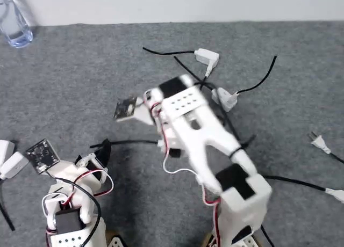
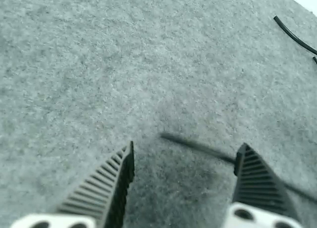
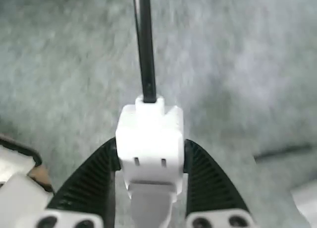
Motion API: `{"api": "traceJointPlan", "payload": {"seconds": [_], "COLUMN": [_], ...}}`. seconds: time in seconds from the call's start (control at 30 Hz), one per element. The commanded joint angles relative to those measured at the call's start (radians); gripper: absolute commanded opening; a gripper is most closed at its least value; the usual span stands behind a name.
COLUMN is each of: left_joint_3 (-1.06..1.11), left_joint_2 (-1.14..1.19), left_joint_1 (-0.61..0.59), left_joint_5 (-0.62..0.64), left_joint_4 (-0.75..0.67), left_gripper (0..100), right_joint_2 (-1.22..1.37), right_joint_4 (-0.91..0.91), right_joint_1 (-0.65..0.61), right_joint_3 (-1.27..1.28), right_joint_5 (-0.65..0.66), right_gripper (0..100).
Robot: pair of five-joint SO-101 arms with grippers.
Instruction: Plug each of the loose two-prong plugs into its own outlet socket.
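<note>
**Right wrist view: one socket gripped, plugging well under way**

The right gripper (image 3: 150, 148) is clamped on a white outlet socket (image 3: 148, 134). The socket's two slots face the camera, and its black cord (image 3: 144, 44) runs away over the grey desk (image 3: 257, 64). A pale piece (image 3: 148, 205) sits just under the socket; I cannot tell whether it is a plug.

The left gripper (image 2: 186, 147) is spread wide and empty low over the desk, with a thin black cable (image 2: 198, 147) lying between its jaws.

In the high view a two-prong plug (image 1: 321, 143) lies loose at the right of the frame, well apart from any socket. A joined plug and socket lie at upper centre, and a second joined pair (image 1: 226, 99) lies near them.

Two plugs are visibly seated in sockets, so I judge that a good part of the task is done.
</note>
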Motion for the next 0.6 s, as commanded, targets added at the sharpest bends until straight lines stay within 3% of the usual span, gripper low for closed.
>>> {"api": "traceJointPlan", "payload": {"seconds": [0.0, 0.2, 0.33, 0.57], "left_joint_3": [-0.044, -0.022, 0.033, 0.031], "left_joint_2": [-0.006, -0.006, -0.002, -0.005], "left_joint_1": [-0.006, -0.006, -0.008, -0.006], "left_joint_5": [0.003, 0.003, -0.026, -0.049], "left_joint_4": [0.002, -0.02, -0.117, -0.106], "left_gripper": [31, 31, 31, 31], "right_joint_2": [-0.137, -0.228, -0.223, -0.05], "right_joint_4": [0.059, -0.018, -0.248, -0.611], "right_joint_1": [0.097, 0.3, 0.423, 0.441], "right_joint_3": [-0.097, -0.146, -0.152, -0.15], "right_joint_5": [0.017, 0.123, 0.173, 0.176], "right_gripper": [0.9, 0.9, 0.9, 0.9]}}
